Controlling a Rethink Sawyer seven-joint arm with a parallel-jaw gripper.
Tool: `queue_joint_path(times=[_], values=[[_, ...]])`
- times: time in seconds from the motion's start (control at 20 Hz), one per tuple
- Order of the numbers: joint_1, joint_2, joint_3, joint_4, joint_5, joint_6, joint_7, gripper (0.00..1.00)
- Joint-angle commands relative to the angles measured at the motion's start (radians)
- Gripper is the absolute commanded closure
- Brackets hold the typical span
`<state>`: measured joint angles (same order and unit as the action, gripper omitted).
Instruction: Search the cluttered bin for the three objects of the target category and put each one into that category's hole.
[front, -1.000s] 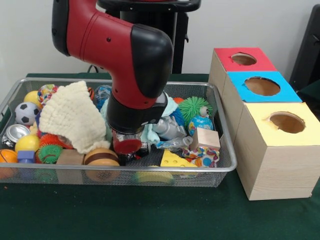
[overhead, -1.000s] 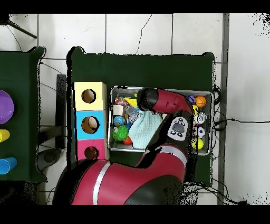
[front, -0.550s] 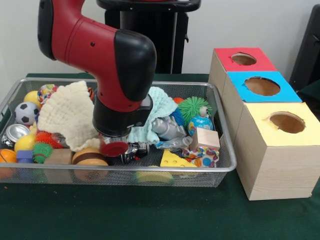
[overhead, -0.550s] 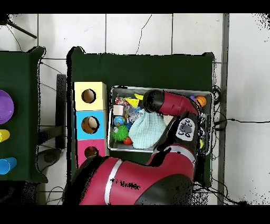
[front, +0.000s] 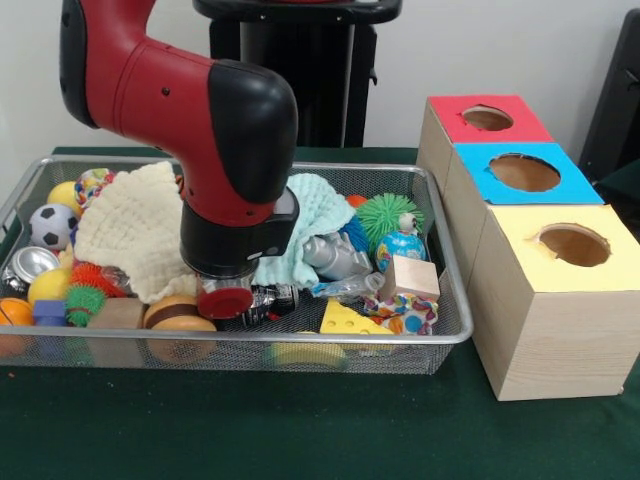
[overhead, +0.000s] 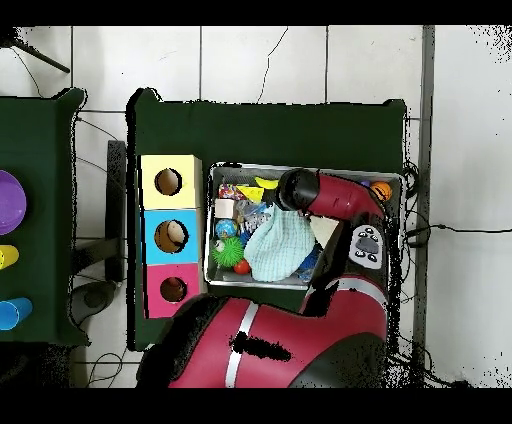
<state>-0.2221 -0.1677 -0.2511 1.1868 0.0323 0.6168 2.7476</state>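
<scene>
**Arm low over the bin's middle, boxes off to one side**

The green-covered worktop (front: 300, 430) carries a wire mesh bin (front: 440, 335) and, just beside it, a row of three wooden boxes with holes in their tops: red box (front: 487, 118), blue box (front: 524, 172) and yellow box (front: 572, 245).

The red and black arm (front: 215, 120) comes down into the middle of the bin, its wrist low among the clutter, ending in a red disc (front: 225, 300) just beside a small dark bottle-like thing (front: 268, 298). The fingers are hidden under the wrist in both views, so I cannot tell whether they are pinching anything.

Which category is the target cannot be read here. Candidates lie on both sides of the wrist in the front view: towards the boxes, a crushed silver bottle (front: 335, 255), a green spiky ball (front: 388, 215), a wooden cube (front: 410, 277) and a yellow cheese wedge (front: 352, 318); away from the boxes, a cream cloth (front: 130, 230), a soccer ball (front: 50, 226) and a wooden burger (front: 180, 318).

The mint cloth (overhead: 278, 245) lies just behind the wrist, between it and the far rim. Any pick must then travel sideways over the bin wall to the boxes.
</scene>
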Motion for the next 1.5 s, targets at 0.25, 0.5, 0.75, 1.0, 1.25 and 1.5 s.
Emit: queue_joint_path(times=[0.25, 0.5, 0.75, 1.0, 1.25, 1.5], values=[[-0.076, 0.006, 0.078, 0.048, -0.115, -0.048, -0.12, 1.0], [-0.071, -0.004, 0.081, 0.045, -0.111, -0.008, -0.108, 1.0], [-0.057, -0.02, 0.088, 0.054, -0.089, 0.034, -0.088, 1.0], [-0.017, -0.04, 0.08, 0.048, -0.066, 0.099, -0.052, 1.0], [0.003, -0.091, 0.08, 0.074, -0.058, 0.114, -0.044, 1.0], [-0.011, -0.187, 0.117, 0.126, -0.023, 0.209, -0.071, 1.0]])
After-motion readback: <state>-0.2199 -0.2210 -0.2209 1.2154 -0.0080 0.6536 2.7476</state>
